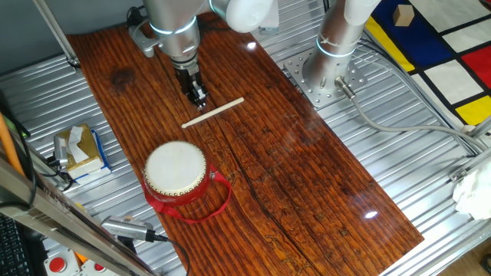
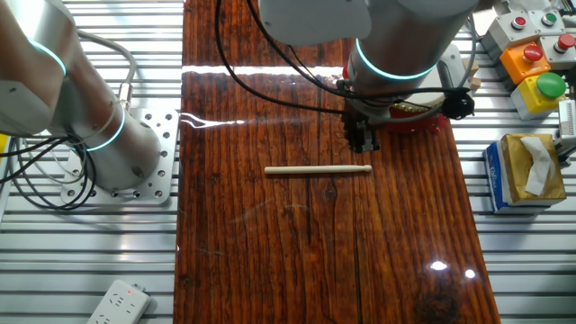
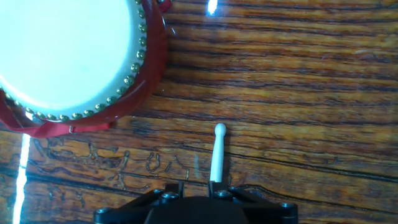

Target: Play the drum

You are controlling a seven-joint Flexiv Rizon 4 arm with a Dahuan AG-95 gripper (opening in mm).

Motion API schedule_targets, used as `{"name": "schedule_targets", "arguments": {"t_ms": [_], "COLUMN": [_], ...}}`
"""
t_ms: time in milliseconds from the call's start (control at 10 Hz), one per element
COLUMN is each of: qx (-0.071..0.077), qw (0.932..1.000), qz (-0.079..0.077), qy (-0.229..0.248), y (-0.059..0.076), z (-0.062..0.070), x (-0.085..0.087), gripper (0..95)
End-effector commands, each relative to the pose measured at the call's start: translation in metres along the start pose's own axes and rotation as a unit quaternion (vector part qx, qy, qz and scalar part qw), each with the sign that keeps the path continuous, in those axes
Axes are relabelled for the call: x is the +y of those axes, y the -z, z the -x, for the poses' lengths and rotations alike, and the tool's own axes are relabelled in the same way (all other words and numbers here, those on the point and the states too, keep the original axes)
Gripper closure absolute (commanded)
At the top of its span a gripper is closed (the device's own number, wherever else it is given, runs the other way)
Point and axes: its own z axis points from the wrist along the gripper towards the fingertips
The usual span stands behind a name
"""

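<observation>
The drum (image 1: 175, 170) has a cream skin, a red body, gold studs and a red strap loop (image 1: 215, 201). It stands near the front left of the wooden table. In the other fixed view the arm mostly hides the drum (image 2: 412, 113). In the hand view the drum (image 3: 68, 50) fills the upper left. A pale wooden drumstick (image 1: 213, 112) lies flat on the table behind the drum. My gripper (image 1: 199, 100) hovers well above one end of the stick (image 2: 317, 168), with its fingers slightly apart. In the hand view the stick (image 3: 217, 152) runs out from under the right finger.
A tissue box (image 1: 80, 149) sits on the metal frame left of the table and also shows in the other fixed view (image 2: 526, 171). A second arm's base (image 1: 322, 73) stands at the table's far right. A button box (image 2: 531, 54) and a power strip (image 2: 117, 304) lie off the table.
</observation>
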Motion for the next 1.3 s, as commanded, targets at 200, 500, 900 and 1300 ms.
{"name": "schedule_targets", "arguments": {"t_ms": [200, 500, 900, 1300], "qx": [0.0, 0.0, 0.0, -0.035], "qw": [1.0, 1.0, 1.0, 0.9992], "qz": [0.0, 0.0, 0.0, 0.015], "qy": [0.0, 0.0, 0.0, -0.012], "y": [0.0, 0.0, 0.0, -0.016], "z": [0.0, 0.0, 0.0, -0.023], "x": [0.0, 0.0, 0.0, -0.021], "gripper": [76.0, 76.0, 76.0, 95.0]}}
